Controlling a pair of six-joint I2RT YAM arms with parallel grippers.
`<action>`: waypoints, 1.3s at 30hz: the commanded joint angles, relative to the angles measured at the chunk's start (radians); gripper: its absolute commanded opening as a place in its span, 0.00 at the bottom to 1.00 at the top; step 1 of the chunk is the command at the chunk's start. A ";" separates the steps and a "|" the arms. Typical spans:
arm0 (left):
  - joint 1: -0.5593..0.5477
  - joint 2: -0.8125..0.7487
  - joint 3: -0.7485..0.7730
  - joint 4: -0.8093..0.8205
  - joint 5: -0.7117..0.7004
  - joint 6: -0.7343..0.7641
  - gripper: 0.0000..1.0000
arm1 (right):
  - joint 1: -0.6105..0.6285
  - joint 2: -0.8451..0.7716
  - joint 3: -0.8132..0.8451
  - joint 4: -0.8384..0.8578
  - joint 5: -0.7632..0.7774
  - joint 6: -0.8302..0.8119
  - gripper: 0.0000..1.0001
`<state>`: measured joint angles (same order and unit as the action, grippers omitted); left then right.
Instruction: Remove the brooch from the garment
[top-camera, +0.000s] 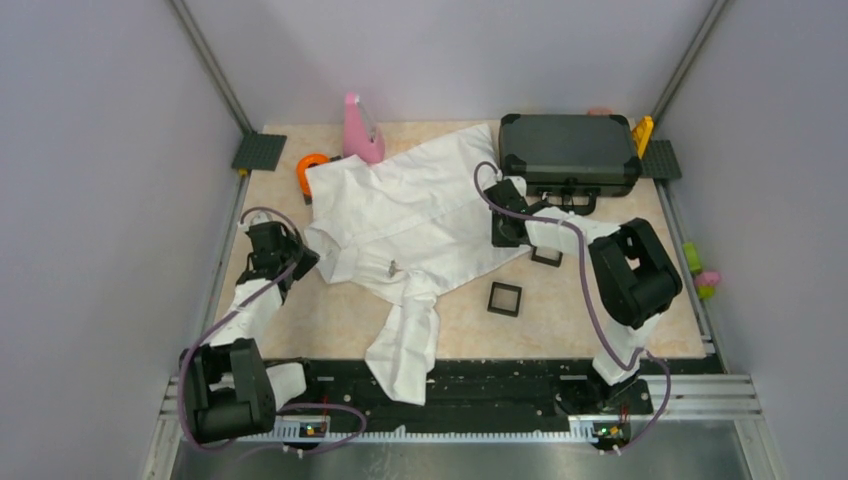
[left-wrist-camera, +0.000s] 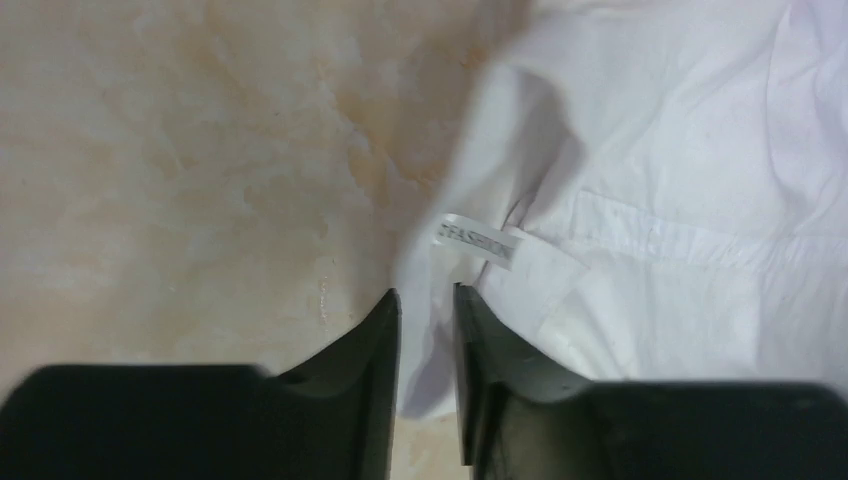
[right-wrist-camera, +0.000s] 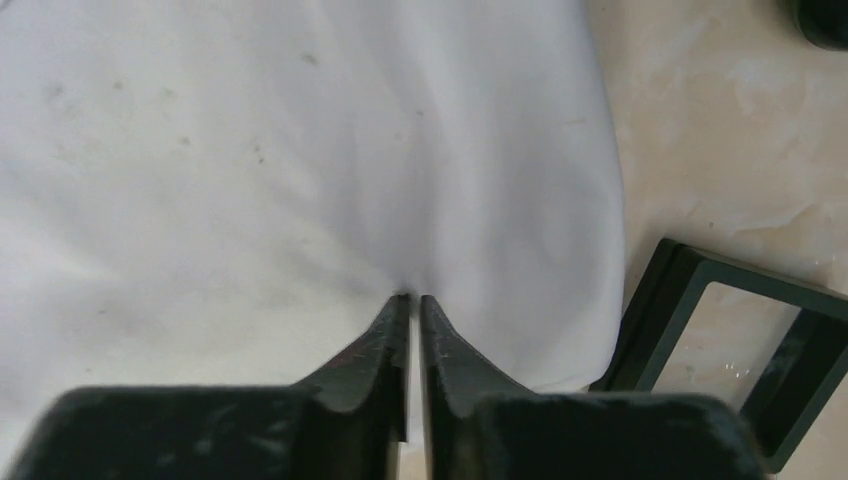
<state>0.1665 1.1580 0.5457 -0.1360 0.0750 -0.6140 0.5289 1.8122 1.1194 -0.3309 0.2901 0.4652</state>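
I'm seeing one shirt (top-camera: 400, 215), one brooch (top-camera: 393, 267) lying on it, and two black trays (top-camera: 504, 298) at 4 o'clock. Only the overhead view is showing the brooch; only the left wrist view is showing a label (left-wrist-camera: 478, 240). The left gripper (left-wrist-camera: 425, 300) and right gripper (right-wrist-camera: 413, 297) are each opening over shirt fabric.
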 joint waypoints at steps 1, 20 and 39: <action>-0.004 -0.053 0.016 0.054 0.025 0.003 0.49 | 0.013 -0.095 0.013 -0.016 0.028 -0.036 0.20; -0.374 -0.229 -0.035 0.053 0.084 0.153 0.65 | 0.251 -0.025 0.173 0.239 -0.618 0.012 0.38; -0.374 -0.545 -0.222 0.160 -0.149 0.158 0.64 | 0.359 0.274 0.364 0.214 -0.470 0.173 0.34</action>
<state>-0.2077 0.6674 0.3550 -0.0662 -0.0376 -0.4698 0.8703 2.0594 1.4242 -0.1493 -0.1890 0.5976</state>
